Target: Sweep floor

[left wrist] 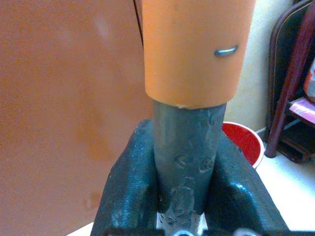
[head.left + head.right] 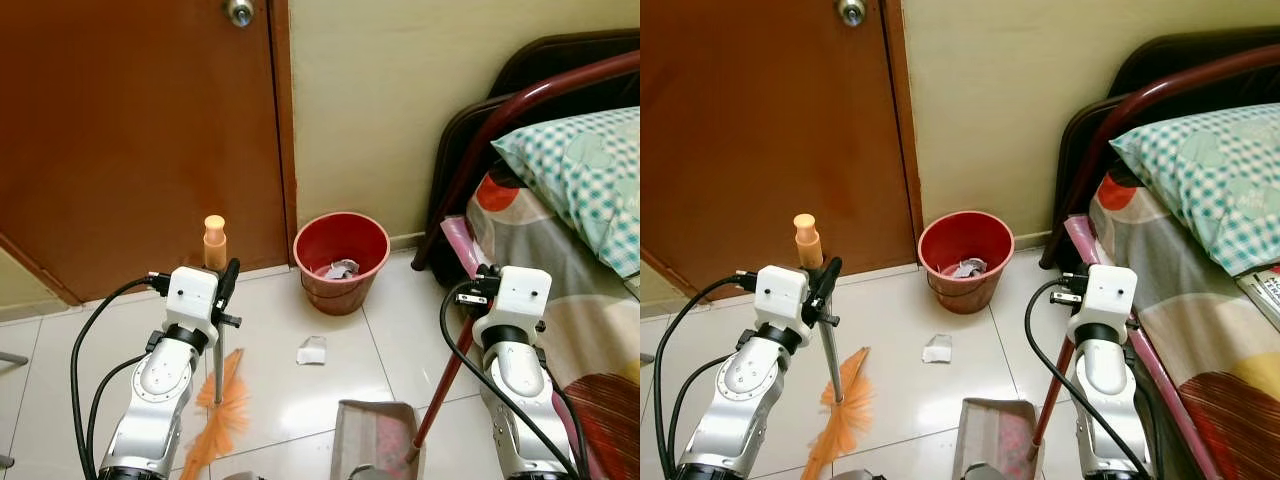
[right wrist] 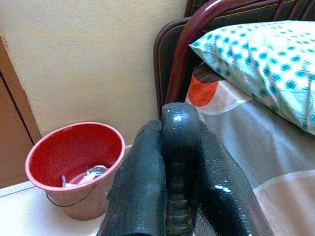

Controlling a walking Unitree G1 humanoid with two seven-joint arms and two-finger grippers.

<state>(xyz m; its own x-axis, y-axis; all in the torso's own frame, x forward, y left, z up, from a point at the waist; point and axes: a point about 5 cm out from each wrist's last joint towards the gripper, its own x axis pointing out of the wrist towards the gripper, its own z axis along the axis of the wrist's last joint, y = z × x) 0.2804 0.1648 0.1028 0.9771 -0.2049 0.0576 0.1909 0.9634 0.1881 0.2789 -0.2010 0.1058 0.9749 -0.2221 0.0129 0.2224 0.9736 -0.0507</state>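
Note:
My left gripper (image 2: 229,284) is shut on the grey shaft of a broom (image 2: 222,405), just below its orange end cap (image 1: 197,49). The orange bristles rest on the white tiles beside my left arm. My right gripper (image 3: 180,129) is shut on the black grip topping a dustpan's red handle (image 2: 445,385). The grey dustpan (image 2: 372,435) sits on the floor between my arms. A crumpled scrap of white paper (image 2: 311,350) lies on the tiles ahead of the dustpan. Beyond it a red bucket (image 2: 341,262) stands by the wall with paper inside.
A closed brown door (image 2: 130,130) fills the left, and a cream wall (image 2: 380,90) runs behind the bucket. A bed (image 2: 560,280) with a checked pillow (image 2: 585,170) and a dark red frame (image 2: 500,130) crowds my right arm.

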